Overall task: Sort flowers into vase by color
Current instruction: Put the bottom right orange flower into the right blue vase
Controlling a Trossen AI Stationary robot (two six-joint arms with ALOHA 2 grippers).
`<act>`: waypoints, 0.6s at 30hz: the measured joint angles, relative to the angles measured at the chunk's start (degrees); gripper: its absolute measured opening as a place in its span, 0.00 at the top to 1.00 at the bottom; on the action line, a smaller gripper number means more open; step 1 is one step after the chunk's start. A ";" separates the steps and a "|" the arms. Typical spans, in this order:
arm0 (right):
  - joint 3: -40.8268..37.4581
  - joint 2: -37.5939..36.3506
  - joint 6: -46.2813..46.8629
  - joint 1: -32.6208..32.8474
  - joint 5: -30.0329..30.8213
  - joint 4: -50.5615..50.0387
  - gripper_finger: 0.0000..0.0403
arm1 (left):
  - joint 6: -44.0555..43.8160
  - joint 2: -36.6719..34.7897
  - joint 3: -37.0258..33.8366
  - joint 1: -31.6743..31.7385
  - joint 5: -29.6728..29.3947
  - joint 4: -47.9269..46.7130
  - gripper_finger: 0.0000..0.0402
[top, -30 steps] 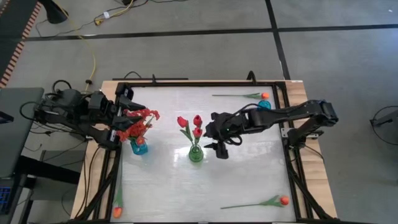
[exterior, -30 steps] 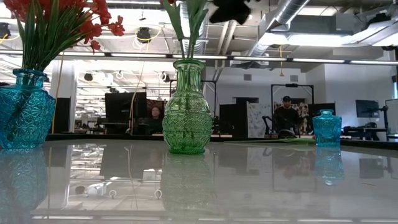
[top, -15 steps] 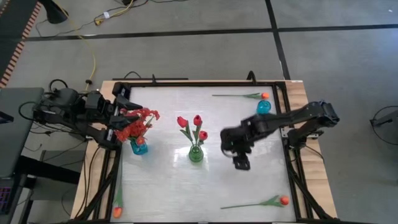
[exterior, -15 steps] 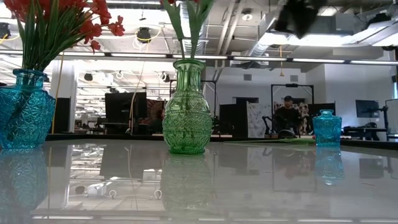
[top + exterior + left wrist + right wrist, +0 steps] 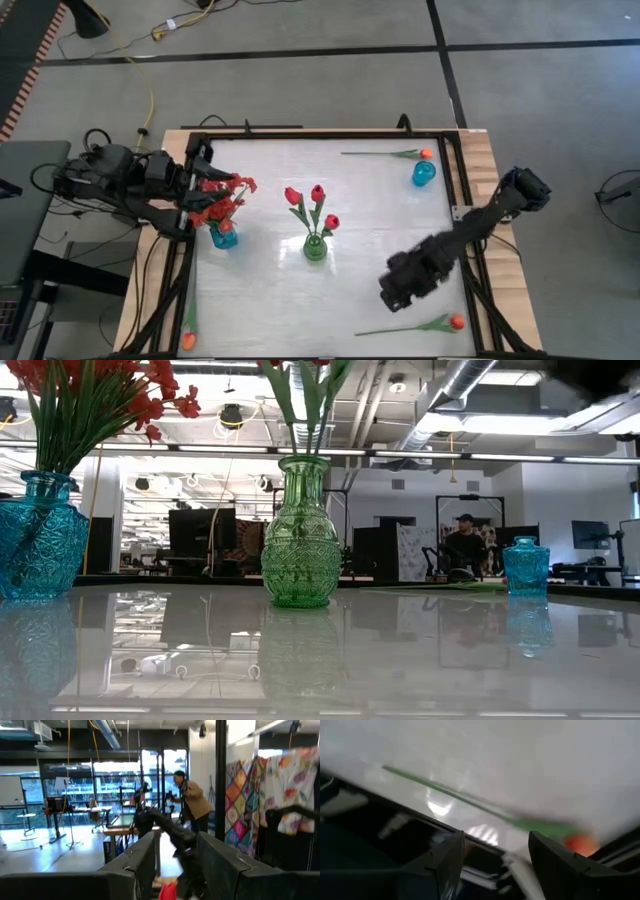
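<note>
My right gripper hangs open over the table's near right part, close to an orange tulip lying flat by the near edge. The right wrist view shows that tulip and its green stem beyond the spread fingers. My left gripper is open at the left edge, beside the red sprays standing in a blue vase. Three red tulips stand in the green vase. Two more orange tulips lie at the far edge and the near left corner.
A small blue vase stands empty near the far right corner. A black frame runs round the white tabletop. Bare table lies between the green vase and the near edge. A person stands in the room beyond.
My right gripper has swung away from the red tulips in the green vase toward the table's near right, ending close to the orange tulip by the near edge. The tulips have stayed in the vase.
</note>
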 joint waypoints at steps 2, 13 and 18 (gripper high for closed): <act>-1.25 0.06 11.15 3.76 1.11 2.26 0.38 | 0.61 0.24 0.00 0.00 0.00 -1.21 0.67; -4.56 5.41 34.42 15.73 8.59 11.83 0.38 | 0.90 1.43 0.00 0.00 -0.26 -1.83 0.67; -4.50 8.53 13.43 15.92 8.26 17.59 0.38 | -0.14 1.38 0.00 0.00 -0.26 -1.74 0.67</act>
